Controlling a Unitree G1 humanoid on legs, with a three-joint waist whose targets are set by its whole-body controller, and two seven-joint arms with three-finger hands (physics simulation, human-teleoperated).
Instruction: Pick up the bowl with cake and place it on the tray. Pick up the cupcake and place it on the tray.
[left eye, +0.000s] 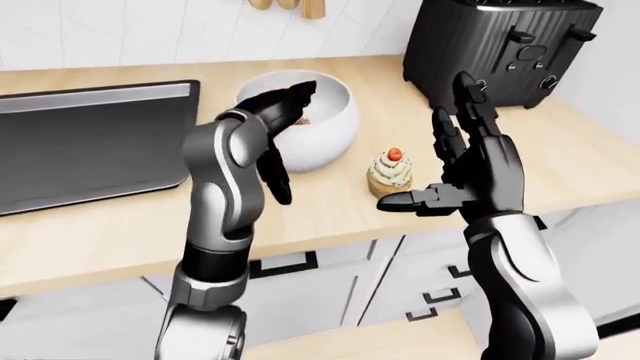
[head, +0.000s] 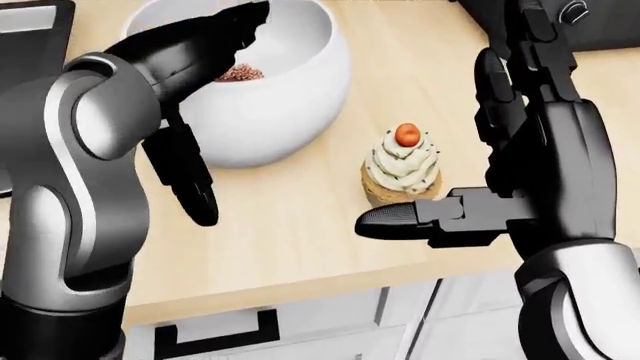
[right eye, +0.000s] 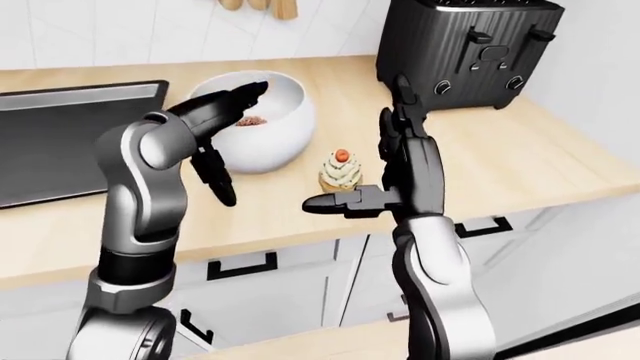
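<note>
1. Nearest the camera, the right robot hand (head: 520, 150) hangs just beside the cupcake (head: 402, 168), on the cupcake's right in the head view. Its fingers are spread and upright, its thumb juts leftward below the cupcake, and it grips nothing.
2. The cupcake stands upright on the wooden counter (left eye: 560, 150), not far from the counter's near edge (left eye: 330, 234), below and right of the bowl.
3. The left robot hand (left eye: 285, 112) is spread too: upper fingers lie over the near rim of the white bowl (left eye: 325, 112), and a lower finger (head: 190, 187) hangs down the bowl's left side. The fingers do not appear to close round it.
4. The bowl, with brown cake (head: 240, 73) inside, sits on the counter just up and left of the cupcake. Neither item is on the tray, so the bowl step looks to be in hand. The next move likely calls for closing the fingers on the rim and lifting.
5. The dark tray (left eye: 90, 142) lies left of the cupcake and the bowl, its surface showing nothing on it. The path leftward looks open.
6. Farthest, a black toaster (left eye: 505, 45) stands up and right of the cupcake, well apart from the bowl's route.
</note>
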